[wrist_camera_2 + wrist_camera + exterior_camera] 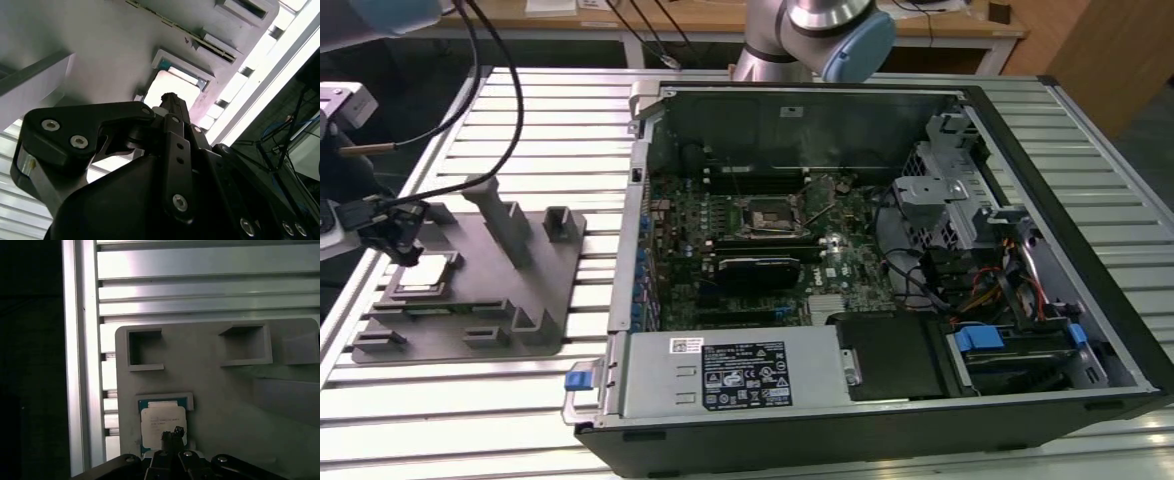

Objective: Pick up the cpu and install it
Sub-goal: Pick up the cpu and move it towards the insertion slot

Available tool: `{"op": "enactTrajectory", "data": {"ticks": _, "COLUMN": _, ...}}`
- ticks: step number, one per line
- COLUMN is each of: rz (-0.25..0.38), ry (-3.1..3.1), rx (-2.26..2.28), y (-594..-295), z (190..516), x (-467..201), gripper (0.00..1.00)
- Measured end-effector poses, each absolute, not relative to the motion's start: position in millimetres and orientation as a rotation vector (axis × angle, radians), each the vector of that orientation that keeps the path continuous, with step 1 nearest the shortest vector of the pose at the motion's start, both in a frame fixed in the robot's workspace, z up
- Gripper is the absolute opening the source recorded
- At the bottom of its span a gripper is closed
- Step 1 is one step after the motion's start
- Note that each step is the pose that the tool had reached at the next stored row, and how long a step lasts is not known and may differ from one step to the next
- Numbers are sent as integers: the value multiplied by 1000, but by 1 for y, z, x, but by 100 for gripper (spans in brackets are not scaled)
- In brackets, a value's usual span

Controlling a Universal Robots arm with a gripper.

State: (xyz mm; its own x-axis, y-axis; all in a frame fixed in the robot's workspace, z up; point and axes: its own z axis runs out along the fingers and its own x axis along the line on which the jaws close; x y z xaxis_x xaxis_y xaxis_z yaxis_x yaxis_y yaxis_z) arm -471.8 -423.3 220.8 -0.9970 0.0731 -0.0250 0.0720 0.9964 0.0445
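Exterior view: the tool [403,248] hangs close above the cpu [427,272], which lies flat in its pocket on the grey fixture [550,275] at the nine o'clock side of the surface [454,420]. The chip sits about five o'clock from the tool. The tool is shut.
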Motion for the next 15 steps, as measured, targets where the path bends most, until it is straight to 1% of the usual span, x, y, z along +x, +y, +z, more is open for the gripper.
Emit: {"op": "enactTrajectory", "data": {"ticks": 15, "rz": 68, "ry": 3112, "rx": 108, "y": -423, "z": 204, "x": -472, "gripper": 11}}
